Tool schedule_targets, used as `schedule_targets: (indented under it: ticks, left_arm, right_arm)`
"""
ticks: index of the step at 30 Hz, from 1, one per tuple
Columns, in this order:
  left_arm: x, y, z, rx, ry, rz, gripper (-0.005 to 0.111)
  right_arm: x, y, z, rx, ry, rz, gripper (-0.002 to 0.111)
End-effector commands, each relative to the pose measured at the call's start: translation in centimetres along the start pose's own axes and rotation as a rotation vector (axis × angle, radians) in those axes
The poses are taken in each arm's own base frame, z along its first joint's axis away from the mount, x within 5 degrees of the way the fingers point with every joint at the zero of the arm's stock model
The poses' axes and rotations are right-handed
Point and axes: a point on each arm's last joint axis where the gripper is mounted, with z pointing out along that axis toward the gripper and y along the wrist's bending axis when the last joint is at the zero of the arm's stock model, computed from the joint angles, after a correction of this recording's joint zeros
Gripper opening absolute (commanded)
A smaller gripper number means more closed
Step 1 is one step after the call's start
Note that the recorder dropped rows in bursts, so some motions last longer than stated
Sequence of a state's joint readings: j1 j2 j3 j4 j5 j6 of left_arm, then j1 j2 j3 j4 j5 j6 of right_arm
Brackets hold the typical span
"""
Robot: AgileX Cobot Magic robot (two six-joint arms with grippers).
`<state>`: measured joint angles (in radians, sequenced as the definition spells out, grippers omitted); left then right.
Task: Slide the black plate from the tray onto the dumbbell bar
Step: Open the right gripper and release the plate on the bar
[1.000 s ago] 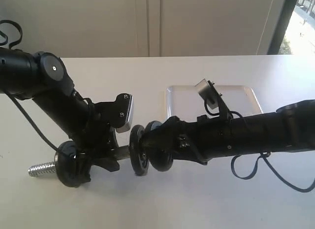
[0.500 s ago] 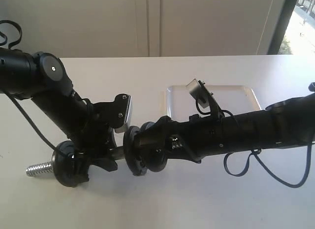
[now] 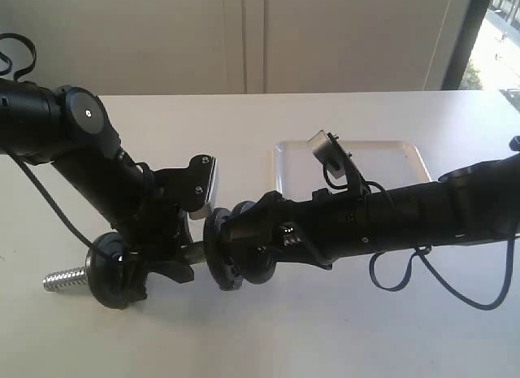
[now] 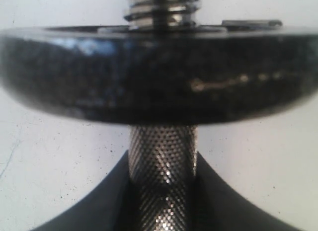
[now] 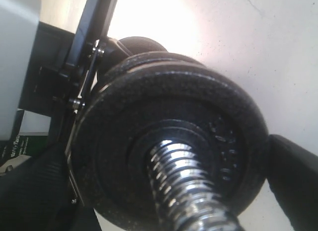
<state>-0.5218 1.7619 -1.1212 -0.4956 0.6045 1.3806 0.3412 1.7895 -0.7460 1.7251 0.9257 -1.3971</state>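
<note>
black plate on the bar, right gripper spread around it, nothing locking it in place

in the exterior view, from the left: the dumbbell bar (image 3: pixel 65 278) pokes a bare threaded end out over the white table (image 3: pixel 341 345). next comes an outer left disc (image 3: pixel 114 274), already on the bar. just right of it, the left gripper (image 3: pixel 183 260) is closed narrow on the bar's knurled middle. the left wrist view shows the knurling pinched between its dark fingers (image 4: pixel 109 213).

further right, an inner disc (image 3: pixel 221 260) and the black plate (image 3: pixel 262 274) sit side by side on the bar's other end. the plate is off the tray (image 3: pixel 406 162), which lies behind, further right. the right gripper (image 3: pixel 258 249) stands spread wide to either side of the plate. in the right wrist view its fingers (image 5: pixel 298 181) seem just beside the rim, not pressing it.

the likely trouble is on the right. no collar shows on the thread beyond the plate, so a tilt of the bar could let the plate slide back off. if the right gripper backs away crooked, a finger could catch the rim and drag the plate along the thread. the left gripper holds the bar alone, so uneven weight could twist the bar in that hold.
</note>
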Motion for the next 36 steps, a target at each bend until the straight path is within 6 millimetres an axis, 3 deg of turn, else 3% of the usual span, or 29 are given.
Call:
schedule_targets:
  ticks: [1,21,25,30,36]
  left_arm:
    - [-2.4,-0.1,-2.3,-0.039,-0.149,-0.069,0.0]
    - [-2.4,-0.1,-2.3,-0.039,-0.149,-0.069,0.0]
    - [-2.4,-0.1,-2.3,-0.039,-0.149,-0.069,0.0]
    - [-2.4,-0.1,-2.3,-0.039,-0.149,-0.069,0.0]
    - [-2.4,-0.1,-2.3,-0.039,-0.149,-0.069,0.0]
  right_arm:
    - [-0.3,0.9,0.1,-0.068,-0.006,-0.015,0.105]
    - [0.4,0.2,0.1,0.007,0.073,-0.083,0.105]
    - [1.0,-0.5,0.0,0.066,0.137,-0.139,0.105]
    - [1.3,-2.3,-0.4,0.287,0.174,0.008,0.105]
    - [1.9,-2.1,-0.4,0.255,0.245,-0.037,0.105]
